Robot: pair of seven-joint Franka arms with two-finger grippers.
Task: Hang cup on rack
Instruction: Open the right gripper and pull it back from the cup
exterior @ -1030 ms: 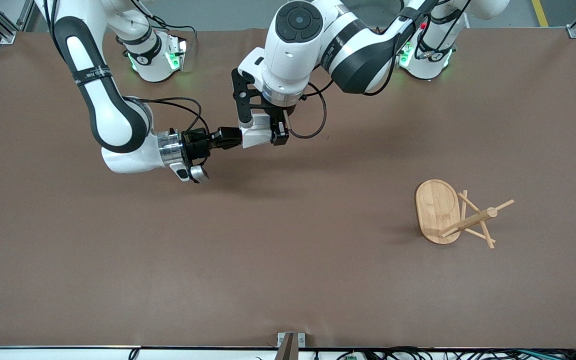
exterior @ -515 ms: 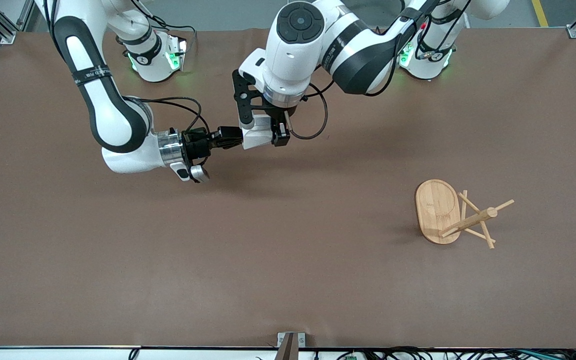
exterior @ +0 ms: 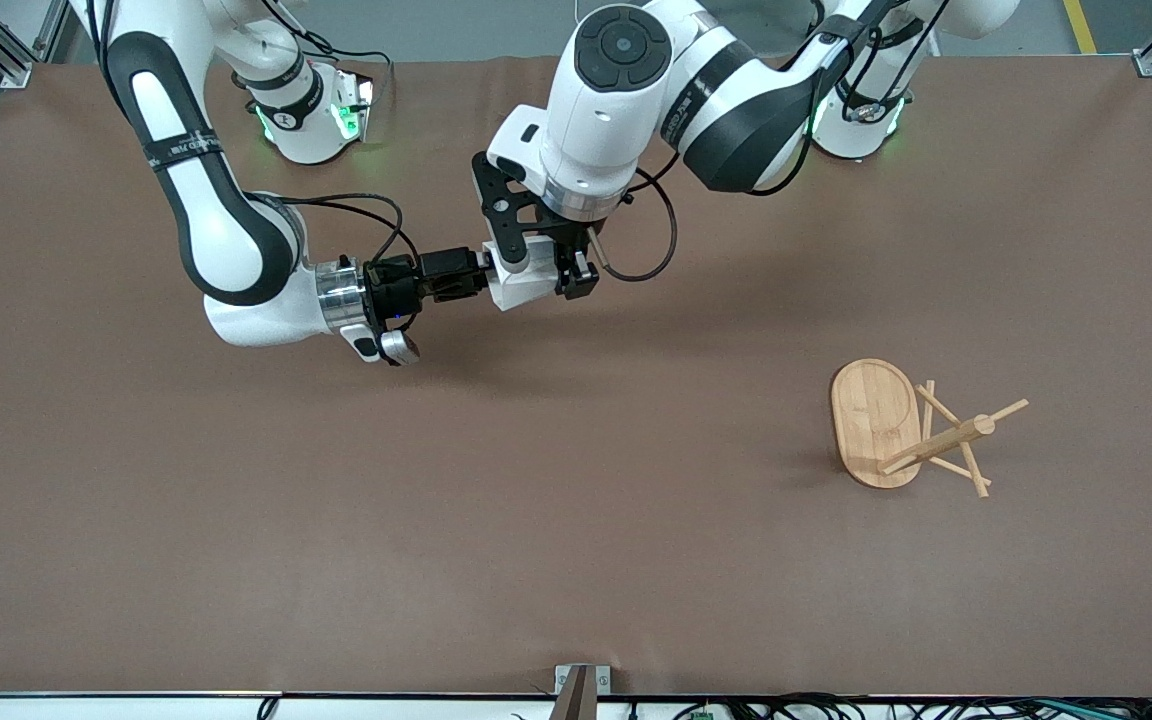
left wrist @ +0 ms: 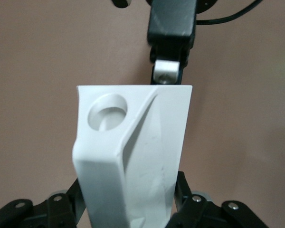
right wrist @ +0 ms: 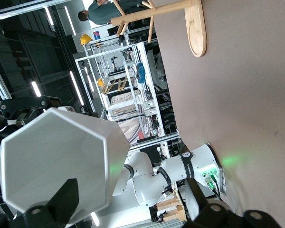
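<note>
While the rack (exterior: 898, 427) stands unmoved toward the left arm's end, the cup (exterior: 523, 281), aloft mid-table, is pinched by the left gripper (exterior: 551, 275); the right gripper (exterior: 456, 275), fingers spread, has released it.

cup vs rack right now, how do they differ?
The cup is white and faceted; the rack is light bamboo with thin pegs. The cup is up in the air, held by the left gripper beside the right gripper; the rack stands on the table toward the left arm's end. The cup is smaller than the rack.
</note>
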